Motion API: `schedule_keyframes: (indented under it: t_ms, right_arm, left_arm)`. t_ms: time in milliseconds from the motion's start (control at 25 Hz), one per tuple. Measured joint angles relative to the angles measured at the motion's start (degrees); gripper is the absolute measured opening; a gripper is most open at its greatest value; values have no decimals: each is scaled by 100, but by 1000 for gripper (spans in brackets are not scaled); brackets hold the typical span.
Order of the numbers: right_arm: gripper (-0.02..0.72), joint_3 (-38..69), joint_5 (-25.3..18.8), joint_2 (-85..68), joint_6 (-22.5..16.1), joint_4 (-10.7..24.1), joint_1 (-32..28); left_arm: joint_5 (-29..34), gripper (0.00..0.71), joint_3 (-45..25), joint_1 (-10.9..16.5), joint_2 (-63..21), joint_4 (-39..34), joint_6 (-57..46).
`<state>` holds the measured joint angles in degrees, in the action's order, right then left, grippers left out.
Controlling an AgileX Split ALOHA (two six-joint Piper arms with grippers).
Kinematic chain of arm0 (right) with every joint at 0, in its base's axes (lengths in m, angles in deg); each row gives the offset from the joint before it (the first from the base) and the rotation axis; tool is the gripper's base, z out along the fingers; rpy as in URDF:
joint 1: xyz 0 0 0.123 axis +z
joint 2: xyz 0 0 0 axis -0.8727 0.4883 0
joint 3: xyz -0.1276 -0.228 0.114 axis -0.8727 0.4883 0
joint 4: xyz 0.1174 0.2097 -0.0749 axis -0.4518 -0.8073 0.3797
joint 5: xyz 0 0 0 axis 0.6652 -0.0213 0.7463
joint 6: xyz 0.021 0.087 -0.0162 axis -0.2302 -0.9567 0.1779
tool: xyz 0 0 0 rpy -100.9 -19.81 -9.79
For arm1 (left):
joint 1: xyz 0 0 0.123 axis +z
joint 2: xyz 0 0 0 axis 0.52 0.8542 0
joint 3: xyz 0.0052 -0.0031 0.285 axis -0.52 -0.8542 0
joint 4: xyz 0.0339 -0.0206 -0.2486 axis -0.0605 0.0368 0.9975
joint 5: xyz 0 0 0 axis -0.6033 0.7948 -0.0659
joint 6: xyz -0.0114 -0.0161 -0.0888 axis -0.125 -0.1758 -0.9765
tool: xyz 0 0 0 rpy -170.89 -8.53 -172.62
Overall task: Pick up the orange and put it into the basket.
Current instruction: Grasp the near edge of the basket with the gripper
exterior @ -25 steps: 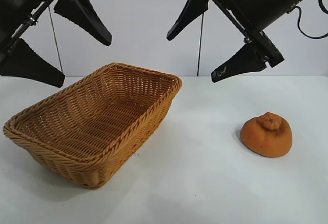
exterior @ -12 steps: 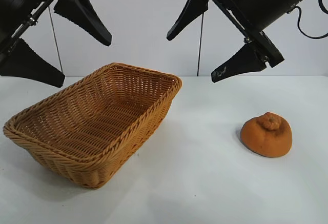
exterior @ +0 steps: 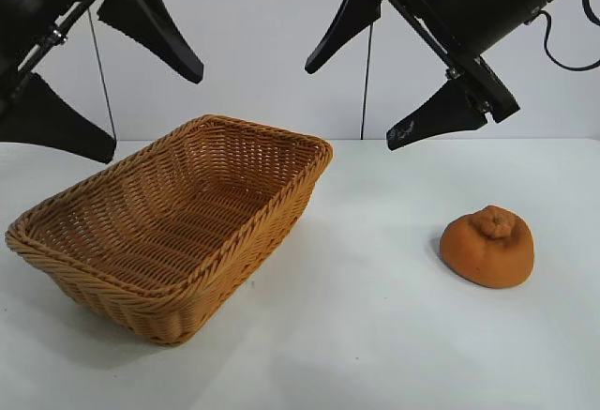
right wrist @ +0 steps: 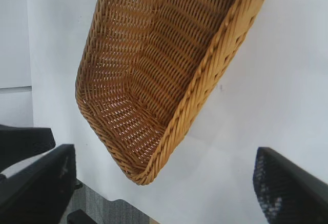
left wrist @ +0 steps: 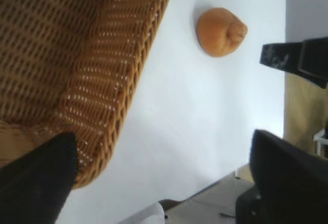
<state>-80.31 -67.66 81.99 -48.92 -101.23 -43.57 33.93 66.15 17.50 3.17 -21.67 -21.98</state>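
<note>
The orange (exterior: pixel 487 246), a dull-orange soft lump with a wrinkled knob on top, lies on the white table at the right; it also shows in the left wrist view (left wrist: pixel 220 31). The wicker basket (exterior: pixel 234 241) stands at the left, empty; it also shows in the left wrist view (left wrist: pixel 123 80) and the right wrist view (right wrist: pixel 215 65). My left gripper (exterior: pixel 150 114) hangs open high above the basket's left end. My right gripper (exterior: pixel 349 100) hangs open high above the table, between the basket and the orange. Neither touches anything.
The white table (exterior: pixel 375 335) runs across the whole exterior view, against a pale wall. Two thin dark cables (exterior: pixel 366 82) hang behind the arms. The table's edge and the floor beyond it (right wrist: pixel 102 203) show in the right wrist view.
The left gripper has barely moved. The right gripper, basket and orange have not moved.
</note>
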Motion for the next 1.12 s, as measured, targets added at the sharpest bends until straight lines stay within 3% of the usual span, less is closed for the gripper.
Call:
schedule_keyframes:
  t_ms: [360,520,760,1120]
  right_arm:
    - [642,0,14,0,0,0,0]
    - [642,0,14,0,0,0,0]
    - [642,0,20,0,0,0,0]
    - [642,0,20,0,0,4,0]
  left_arm:
    - [228,644,-558,6,-632,-1968,-3270]
    - [-26,644,-685,6,-637,-2683,-4538]
    - [-458,644,-685,6,-571,-2976,-5799]
    - [-840,643,-685,-242,326,-2953,-6064]
